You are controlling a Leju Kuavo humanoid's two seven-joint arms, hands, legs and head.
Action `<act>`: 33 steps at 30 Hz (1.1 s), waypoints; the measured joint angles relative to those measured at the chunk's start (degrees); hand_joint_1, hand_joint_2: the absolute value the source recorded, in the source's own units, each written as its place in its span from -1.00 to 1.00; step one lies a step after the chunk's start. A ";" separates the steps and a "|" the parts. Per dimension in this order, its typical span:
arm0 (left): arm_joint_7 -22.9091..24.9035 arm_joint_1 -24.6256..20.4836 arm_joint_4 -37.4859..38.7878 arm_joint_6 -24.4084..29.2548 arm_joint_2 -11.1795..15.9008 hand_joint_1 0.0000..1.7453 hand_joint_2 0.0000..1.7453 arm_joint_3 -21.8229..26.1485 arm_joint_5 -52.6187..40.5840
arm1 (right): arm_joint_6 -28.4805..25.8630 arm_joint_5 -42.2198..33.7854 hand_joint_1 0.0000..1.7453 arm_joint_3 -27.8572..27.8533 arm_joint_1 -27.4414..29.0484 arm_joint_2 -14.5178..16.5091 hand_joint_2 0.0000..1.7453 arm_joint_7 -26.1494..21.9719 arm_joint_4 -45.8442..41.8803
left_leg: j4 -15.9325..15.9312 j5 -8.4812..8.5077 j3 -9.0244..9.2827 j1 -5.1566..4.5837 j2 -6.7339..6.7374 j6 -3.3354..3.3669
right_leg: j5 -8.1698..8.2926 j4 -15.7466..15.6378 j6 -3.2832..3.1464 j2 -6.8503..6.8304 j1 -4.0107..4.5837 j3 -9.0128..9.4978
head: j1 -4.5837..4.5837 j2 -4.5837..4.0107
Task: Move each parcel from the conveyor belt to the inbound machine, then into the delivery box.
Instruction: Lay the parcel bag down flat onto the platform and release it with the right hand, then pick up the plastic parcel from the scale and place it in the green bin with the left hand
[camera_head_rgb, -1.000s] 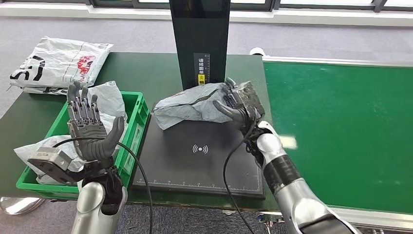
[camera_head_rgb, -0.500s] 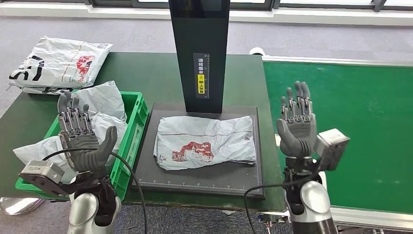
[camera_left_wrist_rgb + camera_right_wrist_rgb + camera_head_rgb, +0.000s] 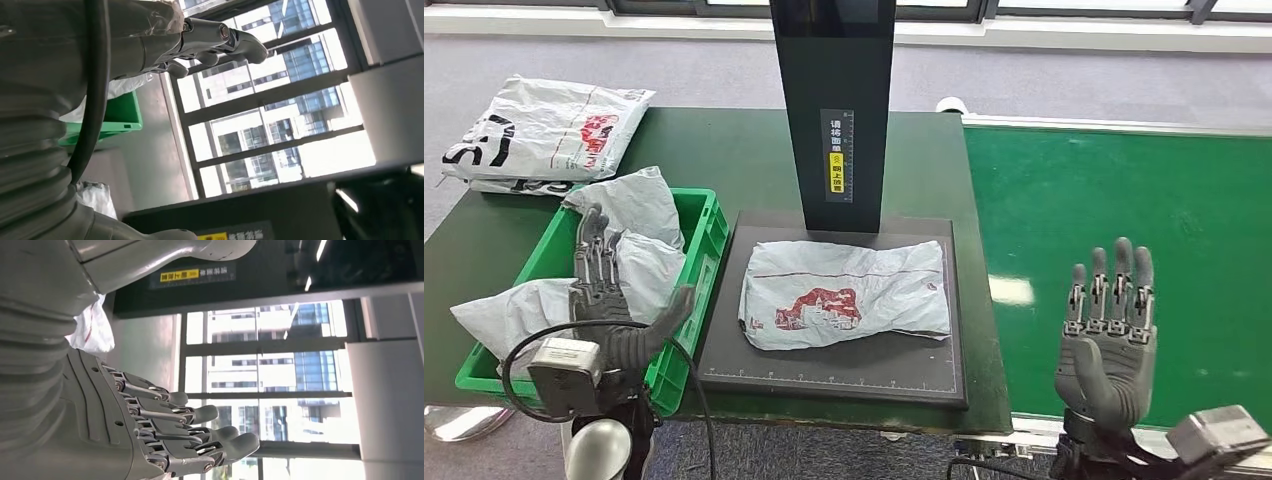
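Observation:
A grey parcel bag (image 3: 844, 293) with a red print lies flat on the black pad (image 3: 824, 372) of the inbound machine, under its black upright column (image 3: 833, 110). My right hand (image 3: 1109, 345) is raised over the near edge of the green conveyor belt (image 3: 1124, 220), fingers apart and holding nothing; the right wrist view shows the same right hand (image 3: 165, 435) spread. My left hand (image 3: 609, 300) is raised in front of the green delivery box (image 3: 709, 225), fingers apart and empty. The box holds grey parcels (image 3: 629, 235).
Two white printed parcel bags (image 3: 544, 130) lie on the dark green table (image 3: 724, 140) at the far left. A floor strip and a window wall run along the back. The belt shows bare green surface to the right.
My right hand let go of the parcel, which now lies flat on the machine pad, and moved up and to the right. My left hand lowered slightly.

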 joint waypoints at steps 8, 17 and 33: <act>14.45 -4.00 5.67 -1.89 2.09 -1.00 1.00 -6.26 -39.70 | 1.33 -2.67 -1.00 -4.54 2.60 1.13 1.00 -0.23 -2.67 | 0.00 0.02 0.11 -0.01 0.00 0.08 | -0.03 -0.02 0.07 -0.03 -0.03 0.16 | 0.01 0.00; 16.16 -6.75 10.44 -2.06 3.73 -1.00 1.00 -9.59 -45.04 | 1.74 -3.12 -1.00 -5.89 3.42 1.38 1.00 -0.34 -2.74 | 0.00 0.00 0.20 0.00 0.15 0.07 | -0.01 -0.02 0.05 0.12 -0.05 0.15 | 0.00 0.00; 23.09 -23.14 38.30 -7.00 12.74 -1.00 1.00 -31.40 -71.86 | 7.52 -5.98 -1.00 -6.37 -0.32 1.38 1.00 0.44 0.25 | 0.00 0.04 0.28 0.00 0.14 0.06 | 0.03 0.00 0.04 0.12 -0.07 0.27 | 0.00 0.00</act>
